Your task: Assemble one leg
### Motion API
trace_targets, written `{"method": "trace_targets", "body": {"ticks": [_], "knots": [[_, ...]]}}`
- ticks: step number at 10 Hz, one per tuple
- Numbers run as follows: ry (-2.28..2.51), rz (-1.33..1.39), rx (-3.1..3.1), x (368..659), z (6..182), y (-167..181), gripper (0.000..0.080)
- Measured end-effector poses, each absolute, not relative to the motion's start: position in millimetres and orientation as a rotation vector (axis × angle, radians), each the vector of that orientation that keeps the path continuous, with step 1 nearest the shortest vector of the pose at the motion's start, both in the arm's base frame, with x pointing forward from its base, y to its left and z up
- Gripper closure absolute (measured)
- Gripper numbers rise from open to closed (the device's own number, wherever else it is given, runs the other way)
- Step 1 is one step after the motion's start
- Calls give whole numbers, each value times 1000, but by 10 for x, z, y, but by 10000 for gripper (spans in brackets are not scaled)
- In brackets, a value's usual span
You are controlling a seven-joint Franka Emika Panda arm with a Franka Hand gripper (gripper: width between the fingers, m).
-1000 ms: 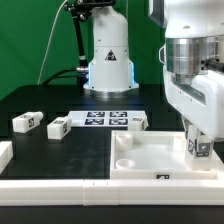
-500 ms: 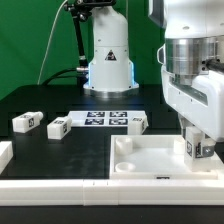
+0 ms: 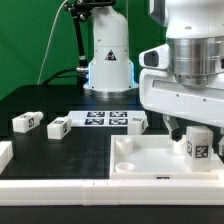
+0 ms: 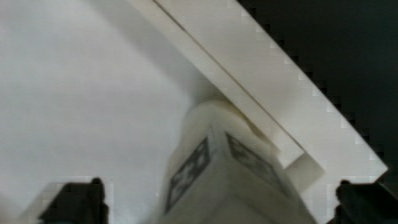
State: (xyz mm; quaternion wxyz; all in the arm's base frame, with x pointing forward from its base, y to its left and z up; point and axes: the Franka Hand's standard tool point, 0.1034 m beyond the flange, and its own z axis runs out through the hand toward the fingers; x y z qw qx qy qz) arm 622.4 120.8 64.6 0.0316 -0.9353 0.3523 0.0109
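Observation:
One leg (image 3: 198, 146), a small white block with a black-and-white tag, stands upright at the corner of the large white tray-like piece (image 3: 150, 160) on the exterior view's right. My gripper (image 3: 188, 128) hangs just above and around the leg's top, jaws wide apart. In the wrist view the leg (image 4: 222, 170) rises between the two dark fingertips (image 4: 71, 200), with a gap on each side. Three more legs lie on the black table: two on the left (image 3: 26, 121) (image 3: 57, 127) and one by the marker board (image 3: 138, 120).
The marker board (image 3: 105, 118) lies flat behind the tray. The robot's white base (image 3: 108, 60) stands at the back. A white part's edge (image 3: 4, 153) shows at the exterior view's far left. A white ledge (image 3: 60, 188) runs along the front.
The hand has turned, and its jaws have spread. The leg it held now stands free at the tray's corner.

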Motion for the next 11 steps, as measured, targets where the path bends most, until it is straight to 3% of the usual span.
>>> {"method": "trace_targets", "body": {"ticks": [6,7,8,10,11], "knots": [[146,-2,-3091,6240,654,1174,151],[2,-6,-3096,6249,654,1129,270],[3,-6,-3096,6249,654,1128,270],[15,-7,-3096,6250,655,1126,513],[54,-6,-3096,6250,655,1126,513]]}}
